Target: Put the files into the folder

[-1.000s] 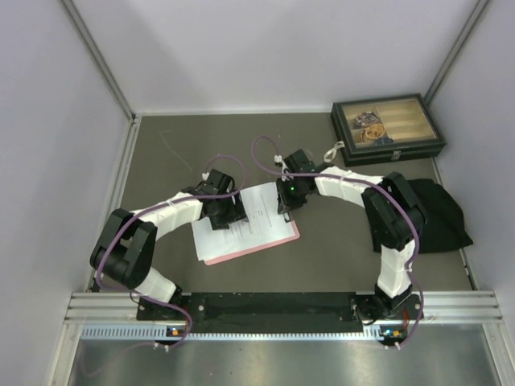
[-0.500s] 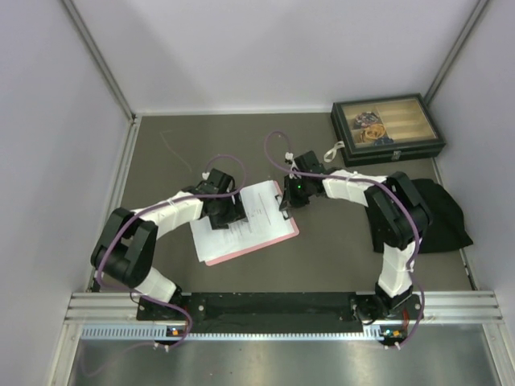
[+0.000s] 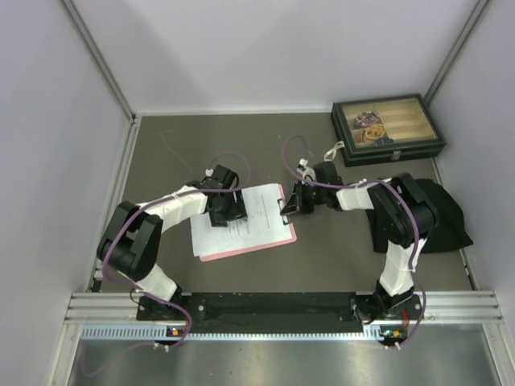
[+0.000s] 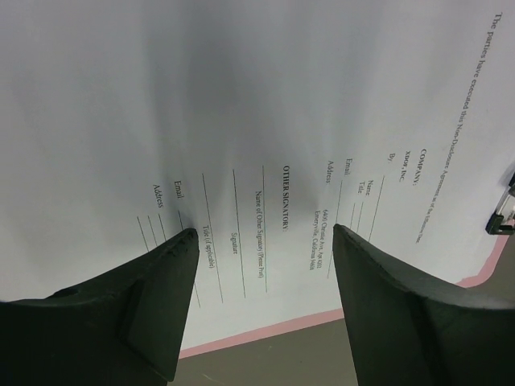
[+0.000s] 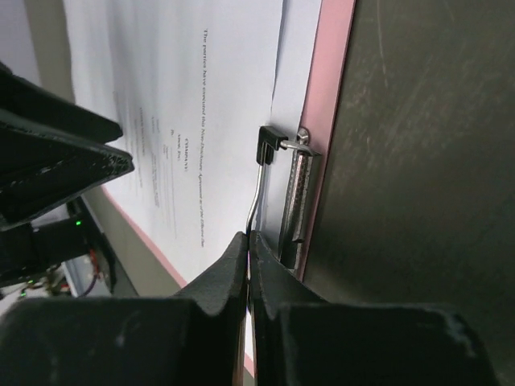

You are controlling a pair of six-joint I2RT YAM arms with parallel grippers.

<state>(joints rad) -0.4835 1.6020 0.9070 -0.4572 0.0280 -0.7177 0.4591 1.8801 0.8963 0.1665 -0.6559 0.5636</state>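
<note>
The pink folder (image 3: 283, 236) lies flat mid-table with its metal clip (image 3: 283, 203) at the right short edge. A white sheet with sparse print (image 3: 256, 215) lies on it. A second sheet shows beneath, sticking out at the left (image 3: 199, 241), its print hidden. My left gripper (image 3: 224, 211) is open, fingertips down on the top sheet (image 4: 241, 104) near the folder's pink edge (image 4: 265, 330). My right gripper (image 5: 249, 237) is shut on the clip's thin wire lever (image 5: 259, 193), beside the folder's edge (image 5: 334, 64).
A dark box with a glass lid (image 3: 387, 129) stands at the back right. A black cloth (image 3: 442, 213) lies at the right under the right arm. Walls enclose three sides, and a metal rail (image 3: 282, 310) runs along the front.
My right gripper has turned at the clip edge. The folder and sheets have shifted slightly. My left gripper has moved a little farther back on the sheet.
</note>
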